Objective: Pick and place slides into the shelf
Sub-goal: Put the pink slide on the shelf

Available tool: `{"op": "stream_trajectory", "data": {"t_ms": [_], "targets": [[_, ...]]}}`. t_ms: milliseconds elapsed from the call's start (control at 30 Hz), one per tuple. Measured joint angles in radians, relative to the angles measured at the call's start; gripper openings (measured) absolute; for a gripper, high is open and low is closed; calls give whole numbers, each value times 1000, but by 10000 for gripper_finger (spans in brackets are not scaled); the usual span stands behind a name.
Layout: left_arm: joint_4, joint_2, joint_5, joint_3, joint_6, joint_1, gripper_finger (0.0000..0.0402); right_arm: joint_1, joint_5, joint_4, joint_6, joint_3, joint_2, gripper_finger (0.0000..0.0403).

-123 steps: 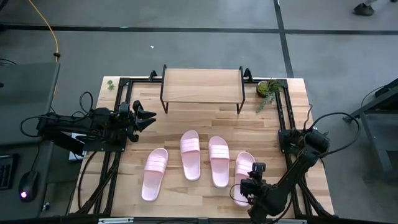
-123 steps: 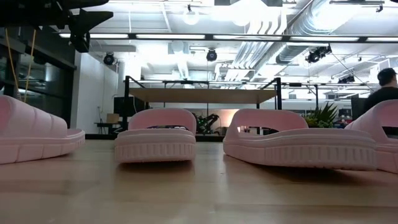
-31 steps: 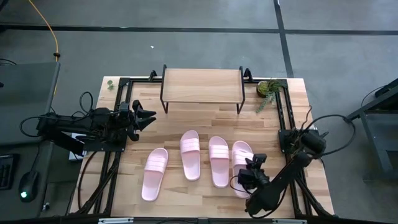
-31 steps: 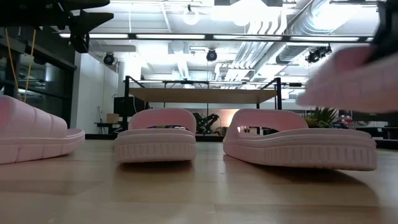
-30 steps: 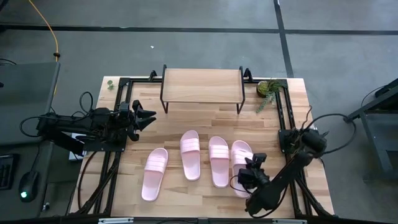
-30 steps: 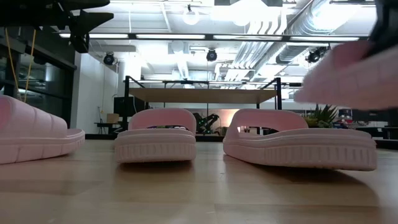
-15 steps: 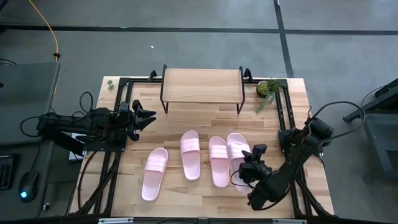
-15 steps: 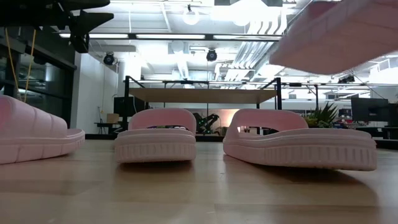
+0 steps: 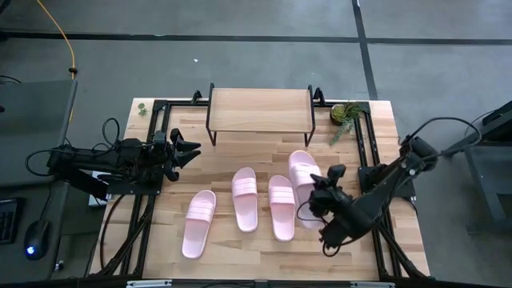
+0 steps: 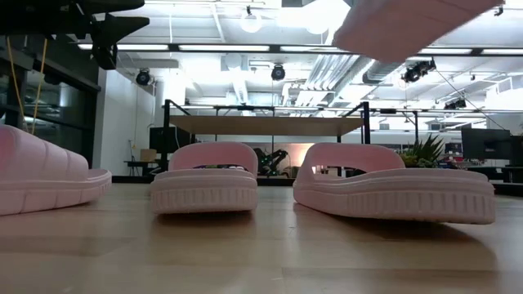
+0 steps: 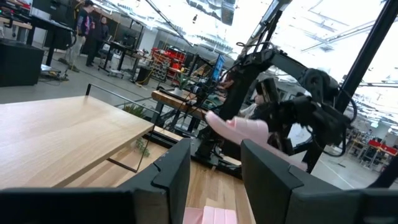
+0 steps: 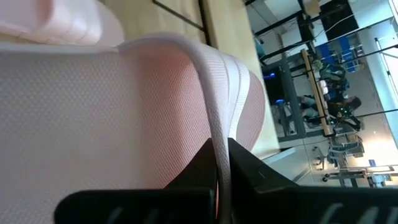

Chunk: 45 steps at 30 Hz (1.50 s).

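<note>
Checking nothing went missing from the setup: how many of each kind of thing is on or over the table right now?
Pink slides: 4, three on the table, one lifted in the right gripper
Shelf: 1
Small green plants: 2
Total: 7

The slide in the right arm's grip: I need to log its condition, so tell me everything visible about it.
The lifted slide is pale pink foam with one wide ribbed strap and a finely textured footbed. The right gripper is shut on its strap, the jaws pinching the thin strap edge in the right wrist view. It hangs clear of the table, toe toward the shelf, beside the three slides still lying flat.
</note>
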Motion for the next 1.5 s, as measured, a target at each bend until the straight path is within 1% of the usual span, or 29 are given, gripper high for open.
{"op": "stream_trajectory", "data": {"t_ms": [300, 567, 700, 800, 1000, 1100, 1167, 1267, 1400, 1500], "targets": [[0, 0, -2, 0, 20, 0, 128, -93, 41, 1, -130, 0, -127, 0], [0, 0, -2, 0, 42, 0, 128, -189, 100, 5, -247, 0, -258, 0], [0, 0, -2, 0, 42, 0, 128, -240, 102, 30, -328, 0, -313, 0], [0, 0, -2, 0, 41, 0, 128, -280, 99, 80, -405, 0, -347, 0], [0, 0, 1, 0, 16, 0, 128, -374, -7, 250, -626, 0, -378, 0], [-1, 0, 27, 0, 14, 0, 128, -438, -78, 330, -740, 0, -379, 0], [0, 0, 53, 0, 8, 0, 128, -490, -123, 376, -795, 0, -379, 0], [0, 0, 86, 0, 20, 0, 128, -577, -223, 444, -870, 0, -379, 0], [0, 0, 88, 0, 18, 0, 128, -684, -332, 516, -963, 0, -379, 0], [0, 0, 88, 0, 18, 0, 128, -759, -392, 575, -1025, 0, -379, 0]]}}
